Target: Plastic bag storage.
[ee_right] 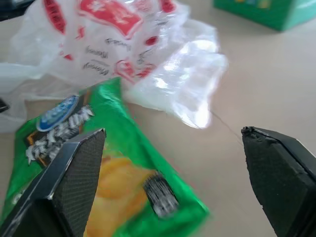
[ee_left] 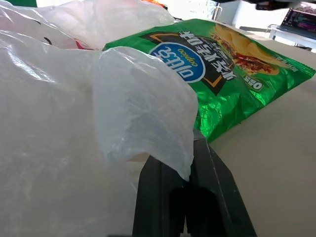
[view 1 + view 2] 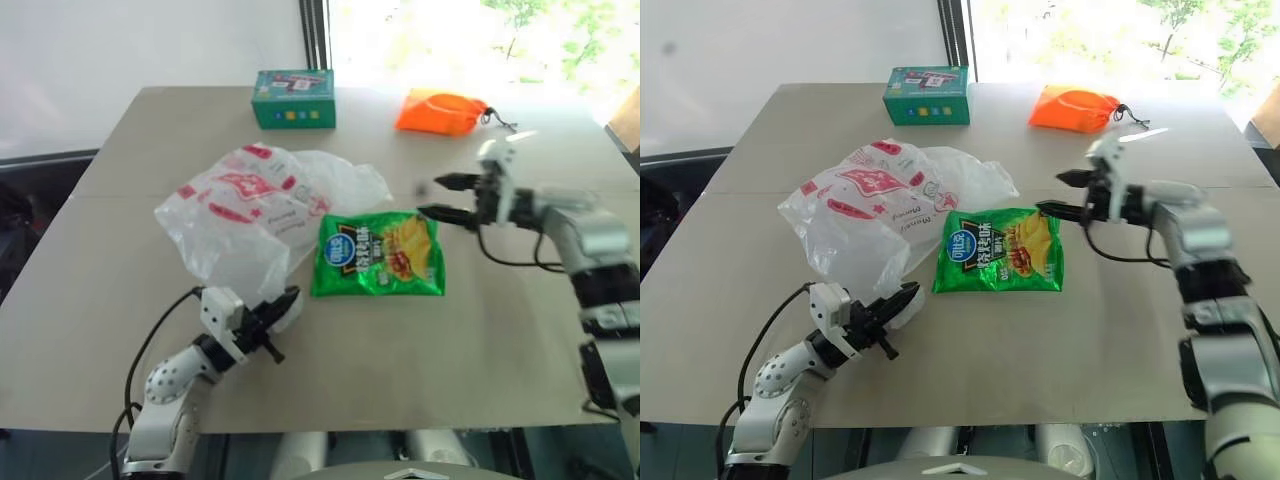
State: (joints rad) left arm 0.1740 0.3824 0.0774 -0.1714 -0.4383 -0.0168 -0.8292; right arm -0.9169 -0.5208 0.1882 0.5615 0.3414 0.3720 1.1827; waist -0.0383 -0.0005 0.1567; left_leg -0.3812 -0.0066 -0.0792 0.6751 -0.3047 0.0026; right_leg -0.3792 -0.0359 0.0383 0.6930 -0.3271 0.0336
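The plastic bag [image 3: 250, 210] lies crumpled on the table [image 3: 120, 300] at centre left of the frame, its right edge just beside the green chip packet [image 3: 380, 255]. The left gripper [image 3: 275, 312], on a bent arm reaching in from the lower left and pointing toward the right, has its jaws closed on the bag's near edge. The right gripper [image 3: 445, 197] hovers at right of centre above the packet's far right corner, forearm level, pointing left, jaws spread wide and empty.
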